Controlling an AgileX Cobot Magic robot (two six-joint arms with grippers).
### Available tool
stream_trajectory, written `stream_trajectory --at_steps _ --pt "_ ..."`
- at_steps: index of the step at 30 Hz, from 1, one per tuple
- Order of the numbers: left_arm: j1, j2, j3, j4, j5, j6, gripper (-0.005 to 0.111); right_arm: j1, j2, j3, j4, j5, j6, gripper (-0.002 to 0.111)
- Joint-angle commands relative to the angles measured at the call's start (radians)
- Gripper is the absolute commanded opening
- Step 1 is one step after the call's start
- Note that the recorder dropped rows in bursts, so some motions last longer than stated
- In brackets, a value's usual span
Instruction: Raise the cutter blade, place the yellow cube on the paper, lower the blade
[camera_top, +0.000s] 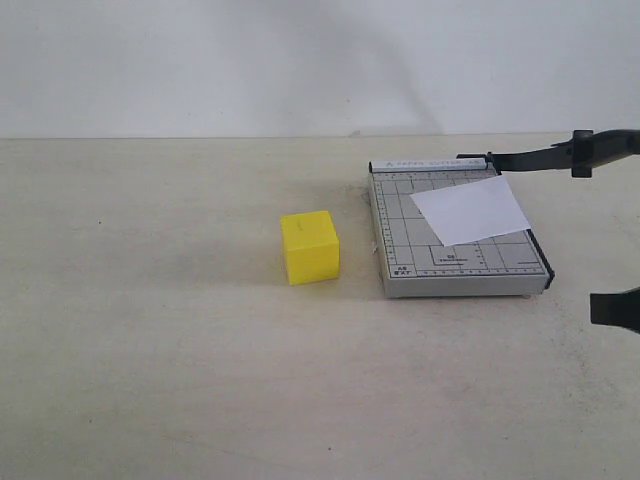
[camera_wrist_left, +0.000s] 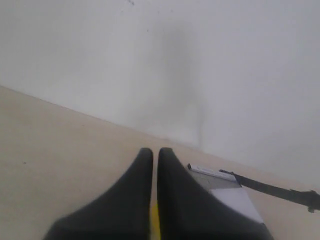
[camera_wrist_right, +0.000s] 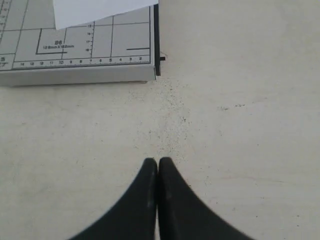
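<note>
The yellow cube (camera_top: 310, 247) sits on the worktop (camera_top: 150, 350), near the grey board (camera_top: 400, 250), not on the paper (camera_top: 470, 210) yet. The cutter blade (camera_top: 530, 158) looks lifted (it sticks out sideways) and could drop if bumped; a sliding cube could push the paper crooked. The left pincer (camera_wrist_left: 154, 152) and right pincer (camera_wrist_right: 158, 162) are pinched narrow, holding nothing. Only the exterior view shows the whole cube; the left wrist view shows a yellow sliver.

Soft even light, faint shadows, slight blur
</note>
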Motion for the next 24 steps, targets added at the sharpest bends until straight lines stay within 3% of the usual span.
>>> stream_trajectory --at_steps 1,4,7,9,11,13,15,18,21,24 --pt "-0.09 0.271 -0.185 -0.318 0.127 0.508 0.004 -0.004 0.073 -0.003 0.0 -0.099 0.006 0.0" --pt "-0.185 0.471 -0.225 -0.637 0.118 0.899 0.004 -0.004 0.12 -0.003 0.0 -0.222 -0.009 0.0" --pt "-0.295 0.68 -0.238 -0.908 -0.088 1.183 0.004 -0.004 0.147 -0.003 0.0 -0.378 -0.057 0.0" --pt "-0.372 0.793 -0.266 -1.015 -0.258 1.293 0.004 -0.004 0.152 0.018 -0.002 -0.54 -0.089 0.0" --pt "-0.449 0.888 -0.301 -1.013 -0.42 1.279 0.004 -0.004 0.152 0.058 -0.002 -0.682 -0.089 0.0" --pt "-0.504 0.964 -0.323 -0.961 -0.492 1.13 0.004 -0.004 0.152 0.096 0.027 -0.704 -0.082 0.0" --pt "-0.535 1.009 -0.334 -0.805 -0.498 0.838 0.004 -0.004 0.152 0.159 0.051 -0.719 -0.053 0.0" --pt "-0.575 1.062 -0.33 -0.388 -0.568 0.206 0.004 -0.004 0.152 0.266 0.061 -0.799 -0.038 0.0" --pt "-0.597 1.117 -0.32 -0.071 -0.698 -0.28 0.004 -0.004 0.152 0.342 0.074 -0.834 0.015 0.0" --pt "-0.616 1.175 -0.326 0.112 -0.762 -0.448 0.004 -0.004 0.152 0.374 0.072 -0.828 0.025 0.0"
